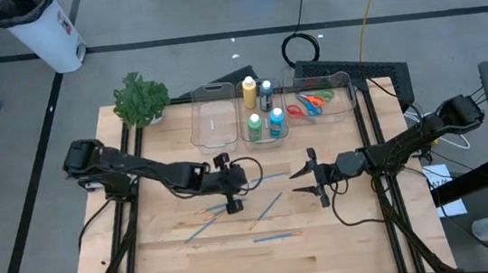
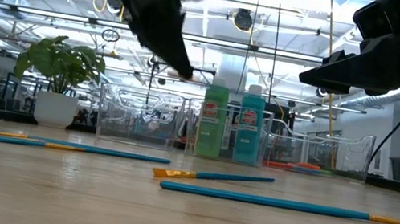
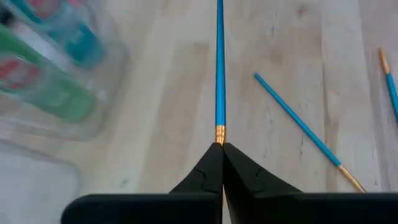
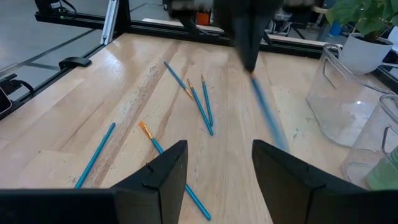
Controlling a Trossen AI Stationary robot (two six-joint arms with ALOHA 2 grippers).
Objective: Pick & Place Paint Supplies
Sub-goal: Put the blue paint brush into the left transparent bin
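My left gripper [image 3: 222, 146] is shut on a thin blue paintbrush [image 3: 219, 62] and hangs above the middle of the table [image 1: 242, 188]. In the right wrist view this brush [image 4: 267, 118] shows blurred below that gripper. My right gripper [image 4: 217, 158] stands open to its right [image 1: 301, 181], above the table, with nothing between its fingers. Several more blue brushes [image 1: 270, 208] [image 1: 273, 238] lie flat on the wood. Paint bottles [image 1: 265, 121] stand in a clear bin, and scissors [image 1: 311, 102] lie in the bin beside it. My left gripper pinches the brush at its gold ferrule end [image 3: 220, 133] between the two fingertips. The fingers slant down from the table's left and lie in line with the brush, which runs on straight ahead of them. The brush is lifted clear of the table and slants downward.
Three clear bins [image 1: 213, 121] stand along the far edge, and a potted plant [image 1: 140, 99] sits at the far left corner. Loose brushes [image 2: 282, 202] lie across the table's middle and near part. Bare wood [image 1: 355, 243] shows at the near right.
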